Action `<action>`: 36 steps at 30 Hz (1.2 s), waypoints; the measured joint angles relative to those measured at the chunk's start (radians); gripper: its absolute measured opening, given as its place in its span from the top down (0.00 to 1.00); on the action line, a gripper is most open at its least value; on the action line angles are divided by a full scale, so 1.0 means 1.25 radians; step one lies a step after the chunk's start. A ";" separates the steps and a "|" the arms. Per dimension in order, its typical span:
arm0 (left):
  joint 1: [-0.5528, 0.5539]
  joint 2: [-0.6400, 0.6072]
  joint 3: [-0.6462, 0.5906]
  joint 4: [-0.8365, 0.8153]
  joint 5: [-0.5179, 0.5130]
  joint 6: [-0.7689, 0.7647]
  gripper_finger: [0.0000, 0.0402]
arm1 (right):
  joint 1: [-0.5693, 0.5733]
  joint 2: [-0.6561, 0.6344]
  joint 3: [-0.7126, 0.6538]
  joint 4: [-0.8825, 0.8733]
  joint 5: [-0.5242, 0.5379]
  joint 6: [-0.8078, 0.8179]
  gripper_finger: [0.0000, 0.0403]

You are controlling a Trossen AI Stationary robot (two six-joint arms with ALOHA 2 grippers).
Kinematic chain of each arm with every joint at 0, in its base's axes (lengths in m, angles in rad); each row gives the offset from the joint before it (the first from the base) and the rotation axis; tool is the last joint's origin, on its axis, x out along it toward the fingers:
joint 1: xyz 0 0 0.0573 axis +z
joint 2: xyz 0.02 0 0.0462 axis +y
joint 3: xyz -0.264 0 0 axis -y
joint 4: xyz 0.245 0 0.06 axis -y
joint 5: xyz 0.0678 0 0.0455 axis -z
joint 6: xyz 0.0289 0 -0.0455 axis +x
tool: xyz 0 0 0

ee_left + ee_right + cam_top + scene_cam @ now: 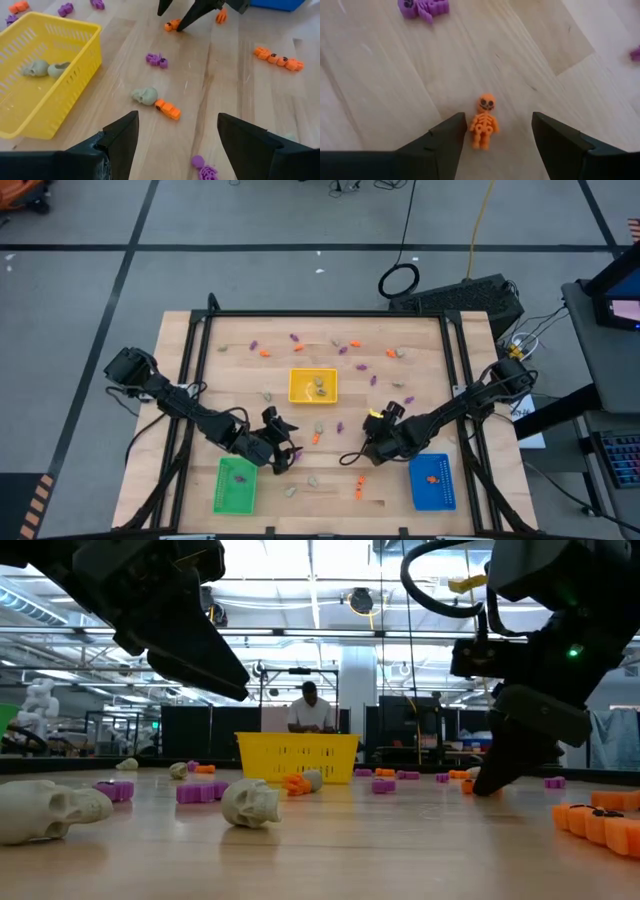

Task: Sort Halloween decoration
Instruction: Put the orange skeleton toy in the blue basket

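Halloween decoration pieces, tiny plastic trinkets in orange, purple and pale beige-grey, lie scattered over the pale wooden worktop (200, 380); from above most are specks whose shapes cannot be made out; two beige-grey skulls (36, 68) lie in the yellow slotted plastic tray (313, 385) at mid-worktop, something purple in the green tray (236, 485) and something orange in the blue tray (432, 481), both too small to identify. The right hand (495, 137) stands released, its dark fingers (442, 140) spread to either side of a small orange skeleton figure (484, 122) lying flat on the wood, not touching it; the finger bases are cut off by the wrist picture's edge. The left hand (177, 135) hangs released too, grasping nothing, above a purple trinket (204, 167) partly cut off at the edge, near a beige-grey skull (145, 95) touching an orange piece (167, 109). In the low view a person (311, 710) stands beyond the worktop, lower body hidden behind the yellow tray.
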 joint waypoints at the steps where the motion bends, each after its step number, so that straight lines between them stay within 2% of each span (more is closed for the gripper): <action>1: 0.000 0.000 0.000 -0.001 0.000 0.000 0.33 | 0.000 0.000 0.000 0.001 -0.002 0.000 0.47; 5: 0.000 0.000 0.000 -0.001 0.000 0.000 0.33 | 0.006 0.001 0.000 0.002 -0.012 0.013 0.56; 13: 0.000 0.000 0.000 -0.001 0.000 0.001 0.33 | 0.034 0.003 -0.001 0.002 -0.021 0.016 0.82; 18: 0.000 0.000 0.000 -0.001 0.000 0.001 0.33 | 0.039 0.003 0.002 -0.003 -0.022 -0.005 0.92; 28: 0.000 0.000 0.000 -0.001 0.001 0.001 0.33 | 0.050 -0.043 0.078 -0.024 -0.070 -0.120 0.94; 32: 0.000 0.000 0.000 -0.001 0.001 0.001 0.33 | 0.072 -0.095 0.104 -0.020 -0.036 -0.170 0.94; 36: 0.000 0.000 0.000 -0.001 0.001 0.001 0.33 | 0.117 -0.159 0.112 0.016 0.080 -0.212 0.94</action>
